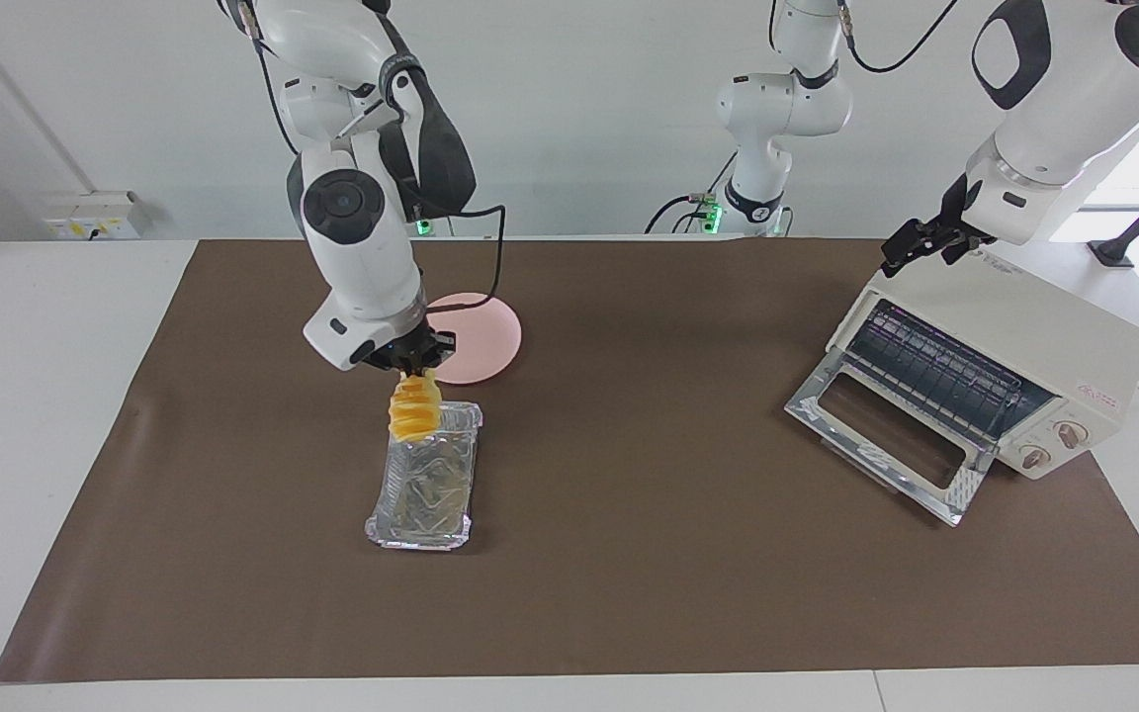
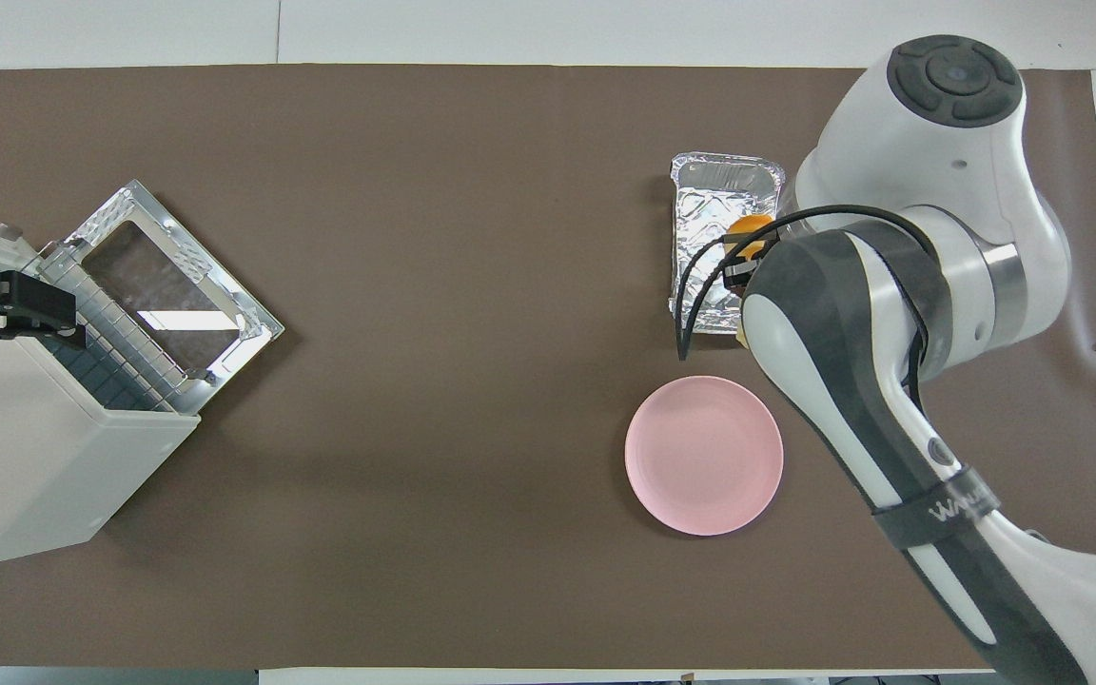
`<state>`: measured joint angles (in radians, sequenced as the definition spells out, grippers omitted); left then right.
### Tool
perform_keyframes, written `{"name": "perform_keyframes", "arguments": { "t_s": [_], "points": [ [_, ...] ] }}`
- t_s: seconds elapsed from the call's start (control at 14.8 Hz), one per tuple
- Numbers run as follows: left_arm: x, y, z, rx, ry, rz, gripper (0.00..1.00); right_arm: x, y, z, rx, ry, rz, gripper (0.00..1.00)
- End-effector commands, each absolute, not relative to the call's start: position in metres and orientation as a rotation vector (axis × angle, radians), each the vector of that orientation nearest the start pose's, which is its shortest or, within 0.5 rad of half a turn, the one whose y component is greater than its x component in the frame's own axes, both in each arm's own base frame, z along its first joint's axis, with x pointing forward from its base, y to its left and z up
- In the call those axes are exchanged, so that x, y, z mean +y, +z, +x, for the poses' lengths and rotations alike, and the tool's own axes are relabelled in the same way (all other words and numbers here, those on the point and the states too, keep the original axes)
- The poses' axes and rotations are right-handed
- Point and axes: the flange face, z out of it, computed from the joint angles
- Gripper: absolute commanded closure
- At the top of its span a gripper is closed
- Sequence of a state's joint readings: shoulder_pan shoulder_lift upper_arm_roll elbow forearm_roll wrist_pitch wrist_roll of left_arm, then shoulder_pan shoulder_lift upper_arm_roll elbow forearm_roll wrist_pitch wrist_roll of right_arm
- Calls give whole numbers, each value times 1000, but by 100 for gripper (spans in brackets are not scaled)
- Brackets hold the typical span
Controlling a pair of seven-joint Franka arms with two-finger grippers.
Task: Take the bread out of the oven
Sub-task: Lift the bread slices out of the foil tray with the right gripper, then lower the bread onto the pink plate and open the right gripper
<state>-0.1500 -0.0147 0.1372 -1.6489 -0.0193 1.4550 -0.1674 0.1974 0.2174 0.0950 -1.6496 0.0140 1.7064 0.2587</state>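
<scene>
While the brown mat (image 1: pixel 629 554) spreads across the white table (image 1: pixel 36 445) beneath me, the boxy cream-white toaster oven (image 1: pixel 1014 341) sits at my left arm's end with its glass drop-down door (image 1: pixel 886 435) lying open and the wire rack bare, so I judge the removal itself done and the carry-and-place step in hand. My left gripper (image 1: pixel 911 247) hangs over the oven's top with its fingers spread wide, empty and waiting. My right gripper (image 1: pixel 418 371) is clenched on the middle of the small golden-orange ridged bread (image 1: pixel 413 410), which hangs in the air over the end of the rectangular silver foil tray (image 1: pixel 426 485) that lies nearer my bases. The round pink plate (image 1: pixel 485 336) lies just beside that tray, nearer to me. The loaf's long axis runs close to level, with an end sticking out on either side of the gripper. The next move, as I read it, calls for carrying the loaf over the plate, lowering it, keeping it flat, then letting go.
</scene>
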Motion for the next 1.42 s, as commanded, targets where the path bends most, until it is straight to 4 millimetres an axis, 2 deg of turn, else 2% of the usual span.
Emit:
{"name": "perform_keyframes", "arguments": {
  "t_s": [0.0, 0.2, 0.41, 0.47, 0.68, 0.74, 0.95, 1.28, 1.35],
  "points": [
    [-6, 590, 531, -234, 260, -3114, 0, 176, 467, 513, -53, 240, -3137, 100],
    [-6, 590, 531, -234, 260, -3114, 0, 183, 445, 462, -65, 188, -3149, 100],
    [-6, 590, 531, -234, 260, -3114, 0, 202, 407, 420, -58, 97, -3146, 100],
    [-6, 590, 531, -234, 260, -3114, 0, 204, 393, 412, -67, 82, -3146, 100],
    [-6, 590, 531, -234, 260, -3114, 0, 206, 364, 402, -45, 28, -3134, 100],
    [-6, 590, 531, -234, 260, -3114, 0, 215, 353, 396, -65, 24, -3132, 100],
    [-6, 590, 531, -234, 260, -3114, 0, 219, 334, 396, -44, 12, -3127, 100],
    [-6, 590, 531, -234, 260, -3114, 0, 224, 327, 394, -72, 13, -3126, 100],
    [-6, 591, 531, -234, 257, -3115, 0, 224, 326, 395, -67, 15, -3126, 85]
  ]
}}
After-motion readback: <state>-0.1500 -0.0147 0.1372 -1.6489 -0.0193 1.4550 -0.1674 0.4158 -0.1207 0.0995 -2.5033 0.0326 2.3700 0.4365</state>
